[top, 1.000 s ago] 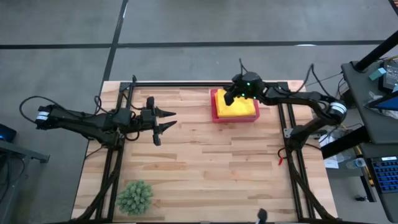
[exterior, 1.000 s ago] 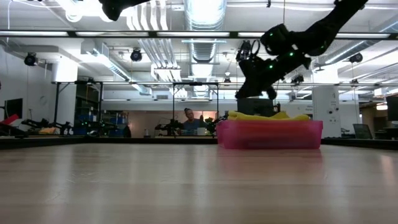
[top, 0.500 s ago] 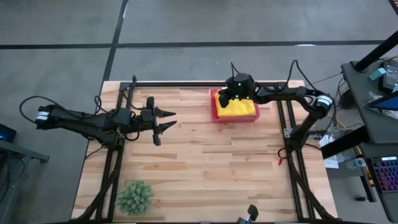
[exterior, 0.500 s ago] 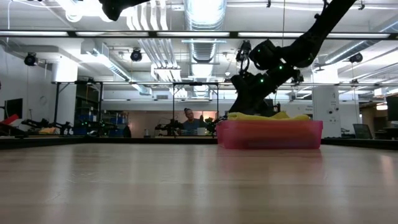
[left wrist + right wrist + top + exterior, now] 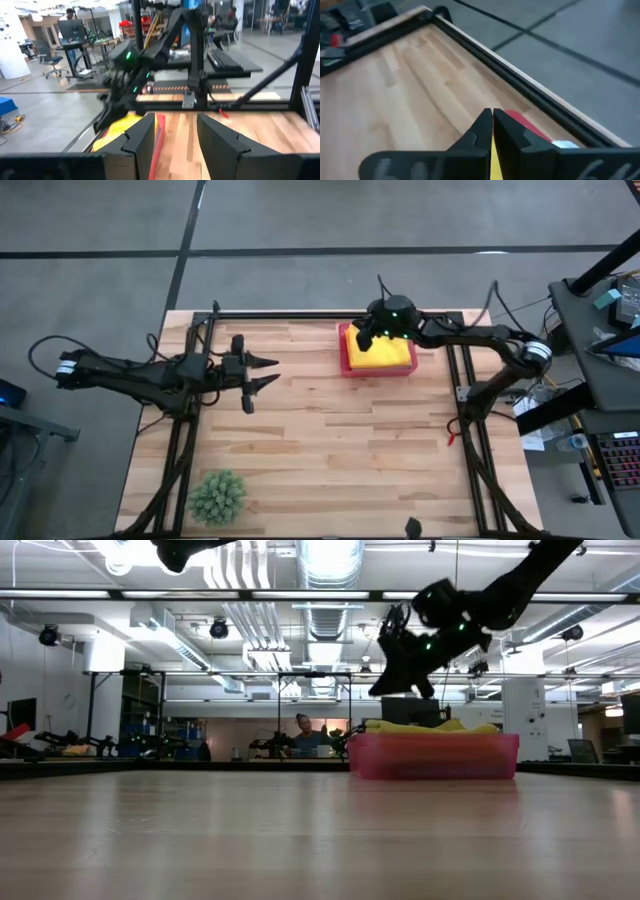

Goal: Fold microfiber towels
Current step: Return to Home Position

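Observation:
A yellow microfiber towel [image 5: 383, 356] lies on top of the pink tray [image 5: 346, 362] at the table's far right; the low view shows it [image 5: 425, 726] heaped above the tray's rim [image 5: 435, 755]. My right gripper [image 5: 364, 337] hangs shut over the tray's far left corner, a little above the towel [image 5: 377, 690], with nothing hanging from it. My left gripper [image 5: 272, 372] is open and level over the left-middle of the table, pointing at the tray, with nothing between its fingers [image 5: 175, 142]. No other towels are visible.
A spiky green plant ball [image 5: 217, 497] sits near the table's near left corner. Dark frame rails [image 5: 300, 315] run along the far edge and both sides. Bare wood [image 5: 350, 440] spans the middle and near part of the table.
My right gripper, shut throughout, dipped toward the left end of the towel in the tray and then rose again to about its earlier height. The towel and tray lie as before.

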You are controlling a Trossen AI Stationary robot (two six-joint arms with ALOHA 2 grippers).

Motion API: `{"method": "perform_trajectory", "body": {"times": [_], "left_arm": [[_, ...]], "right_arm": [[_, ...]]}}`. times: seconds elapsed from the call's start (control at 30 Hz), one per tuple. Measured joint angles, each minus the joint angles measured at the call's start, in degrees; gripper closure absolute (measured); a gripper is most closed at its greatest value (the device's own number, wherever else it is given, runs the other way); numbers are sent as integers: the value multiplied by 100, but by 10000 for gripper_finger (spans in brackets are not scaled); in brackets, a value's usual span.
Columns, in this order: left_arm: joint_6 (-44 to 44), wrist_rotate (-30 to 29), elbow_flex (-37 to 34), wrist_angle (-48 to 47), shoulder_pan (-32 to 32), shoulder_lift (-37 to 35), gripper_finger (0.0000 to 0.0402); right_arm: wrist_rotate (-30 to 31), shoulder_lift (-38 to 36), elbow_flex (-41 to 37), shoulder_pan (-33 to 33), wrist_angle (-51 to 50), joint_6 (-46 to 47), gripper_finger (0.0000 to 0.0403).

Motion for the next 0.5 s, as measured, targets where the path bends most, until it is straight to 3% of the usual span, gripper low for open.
{"method": "perform_trajectory", "body": {"times": [0.2, 0.4, 0.5], "left_arm": [[54, 76, -55, -794, 0, -430, 269], [324, 909, -524, -871, 0, -867, 269], [295, 967, -737, -863, 0, -1135, 269]], "right_arm": [[-17, -1186, -516, 663, 19, -1095, 394], [-36, -2500, -1332, 1630, 17, -1952, 394], [-40, -3126, -1778, 2087, 16, -2184, 394]]}}
